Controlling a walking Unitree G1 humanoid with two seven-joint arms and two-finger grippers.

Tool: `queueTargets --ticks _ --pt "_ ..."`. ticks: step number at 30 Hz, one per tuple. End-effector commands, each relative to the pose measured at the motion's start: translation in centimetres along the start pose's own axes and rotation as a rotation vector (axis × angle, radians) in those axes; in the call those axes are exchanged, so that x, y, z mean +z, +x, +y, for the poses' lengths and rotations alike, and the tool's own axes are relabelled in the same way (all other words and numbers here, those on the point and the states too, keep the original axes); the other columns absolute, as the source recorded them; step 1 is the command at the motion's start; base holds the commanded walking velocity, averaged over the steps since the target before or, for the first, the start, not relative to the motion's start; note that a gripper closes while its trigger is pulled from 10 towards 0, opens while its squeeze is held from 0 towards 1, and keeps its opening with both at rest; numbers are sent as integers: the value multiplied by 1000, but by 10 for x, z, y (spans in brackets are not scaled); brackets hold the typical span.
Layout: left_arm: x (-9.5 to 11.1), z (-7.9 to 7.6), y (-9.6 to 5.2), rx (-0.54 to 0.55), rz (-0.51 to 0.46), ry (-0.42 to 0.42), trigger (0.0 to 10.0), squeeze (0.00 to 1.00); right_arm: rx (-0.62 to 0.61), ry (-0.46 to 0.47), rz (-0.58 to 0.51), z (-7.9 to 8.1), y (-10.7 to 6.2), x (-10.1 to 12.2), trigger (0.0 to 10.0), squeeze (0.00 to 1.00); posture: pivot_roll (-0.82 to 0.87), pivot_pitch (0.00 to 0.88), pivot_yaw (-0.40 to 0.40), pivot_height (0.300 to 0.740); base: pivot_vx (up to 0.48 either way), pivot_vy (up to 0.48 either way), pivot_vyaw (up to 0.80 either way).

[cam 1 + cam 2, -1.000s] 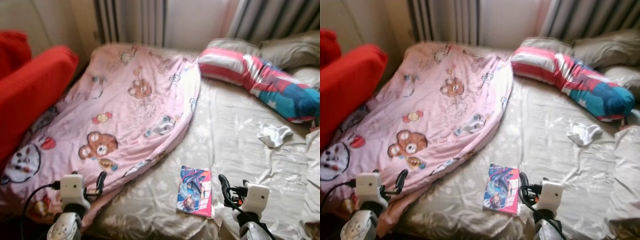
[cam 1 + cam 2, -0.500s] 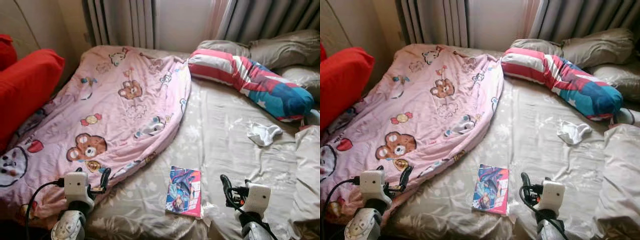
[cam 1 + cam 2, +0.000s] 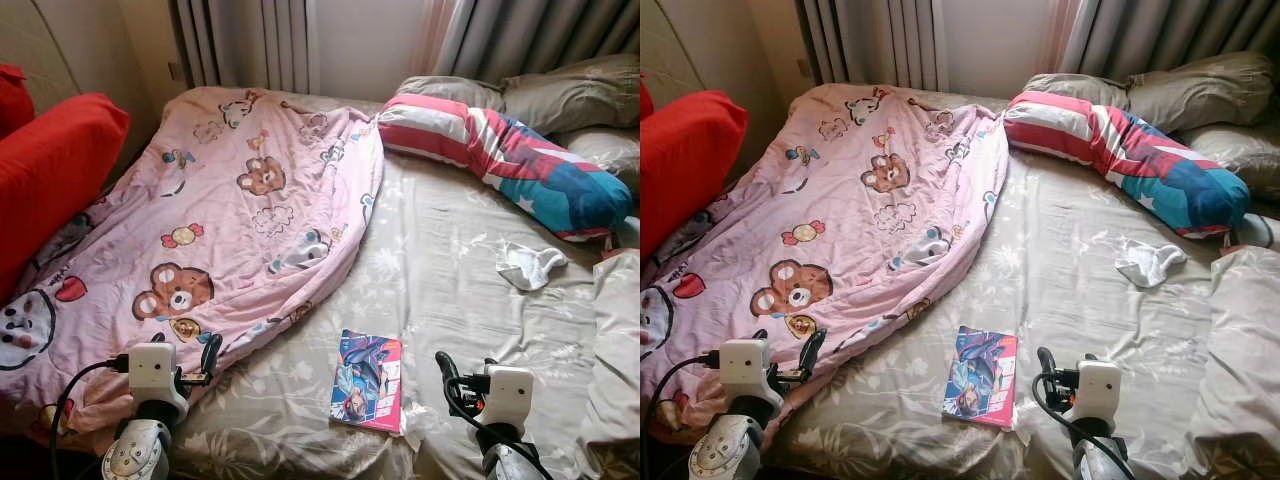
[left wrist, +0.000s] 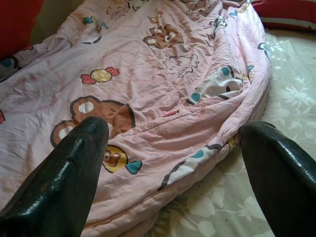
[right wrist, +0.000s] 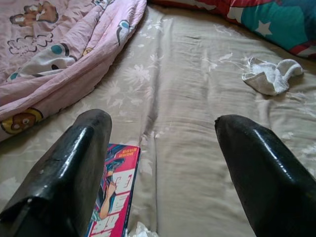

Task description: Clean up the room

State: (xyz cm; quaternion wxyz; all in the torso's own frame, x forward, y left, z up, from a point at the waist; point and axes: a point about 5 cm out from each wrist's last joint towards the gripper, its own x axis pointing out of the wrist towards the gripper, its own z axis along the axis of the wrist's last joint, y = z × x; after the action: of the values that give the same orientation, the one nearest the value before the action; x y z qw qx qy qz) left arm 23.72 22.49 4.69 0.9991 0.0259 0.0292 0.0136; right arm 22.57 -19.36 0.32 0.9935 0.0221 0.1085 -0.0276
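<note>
Both grippers hang low at the near edge of a bed (image 3: pixel 450 260) covered in a beige floral sheet. The left gripper (image 4: pixel 173 163) has its two black fingers spread wide with nothing between them; straight ahead of it, and reaching under its fingertips, lies a pink blanket (image 3: pixel 240 210) printed with teddy bears and sweets, whose rumpled hem runs diagonally away from the gripper. Off to this gripper's outer side sits a red cushion (image 3: pixel 55 170).

The right gripper (image 5: pixel 163 163) is likewise parted and empty, hovering over bare sheet. A colourful comic book (image 3: pixel 367 379) lies flat just inside its left finger, between the two grippers, its pink edge nearest that finger. A bit of crumpled white paper (image 5: pixel 139 230) sits touching the book's near corner, close under the gripper. Farther ahead of the right gripper and a little to its outer side, well apart from it, a crumpled white sock (image 3: pixel 532 264) lies on the sheet. Beyond the sock stretches a long bolster pillow (image 3: pixel 510 160) striped red and white at one end, with teal and a white star at the other. Behind it rest grey pillows (image 3: pixel 560 95), against grey curtains (image 3: pixel 540 35).
</note>
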Motion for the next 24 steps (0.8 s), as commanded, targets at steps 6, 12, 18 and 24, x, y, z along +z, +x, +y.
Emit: queueTargets --ticks 6,12,18,24 --pt "-3 2 -4 -6 24 21 10000 0 -16 3 -8 -5 -1 0 10000 0 157 128 -35 652 0 0 0" --pt "-3 3 -4 -6 28 23 10000 0 -29 3 -1 -7 -1 -1 10000 0 158 129 -33 652 0 0 0" --pt "-3 2 -4 -13 35 26 10000 0 -52 6 2 -10 1 -1 10000 0 156 130 -28 652 0 0 0" --pt "-3 2 -3 -11 36 30 10000 0 -50 3 -1 -10 2 0 10000 0 159 129 -29 652 0 0 0"
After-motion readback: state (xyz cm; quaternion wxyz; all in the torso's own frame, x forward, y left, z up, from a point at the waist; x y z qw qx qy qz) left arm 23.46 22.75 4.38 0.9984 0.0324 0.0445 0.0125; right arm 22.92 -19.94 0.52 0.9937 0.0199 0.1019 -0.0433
